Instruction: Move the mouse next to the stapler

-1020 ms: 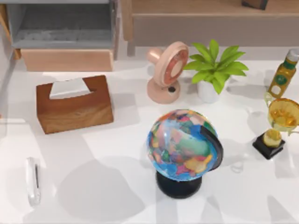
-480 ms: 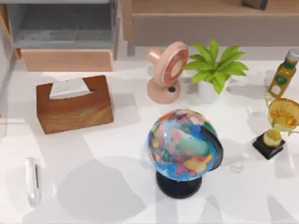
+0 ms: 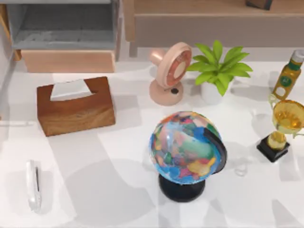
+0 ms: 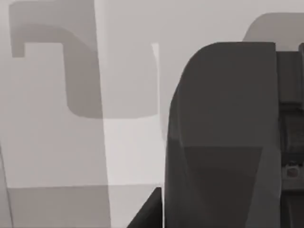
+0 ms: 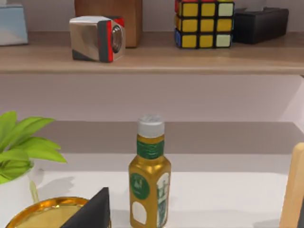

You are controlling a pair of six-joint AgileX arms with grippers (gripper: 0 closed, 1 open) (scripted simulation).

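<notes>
Mouse, seemingly the faint pale shape (image 3: 241, 168) between globe (image 3: 187, 147) and trophy (image 3: 280, 130), lies nearer your right arm, well apart from the stapler (image 3: 33, 185) lying front-to-back at far left; whether left gripper (image 4: 223, 142) or right gripper (image 5: 92, 211) is clenched, you cannot tell.

The white table (image 3: 118, 156) under me is bright, crossed by soft grey shadows. Behind its far edge I see a grey open cabinet (image 3: 61, 23) at the left with a pale wooden drawer front (image 3: 66, 61) below it. A long wooden shelf (image 5: 156, 54) runs along the back at the right, standing against a plain pale wall (image 5: 152, 97).
</notes>
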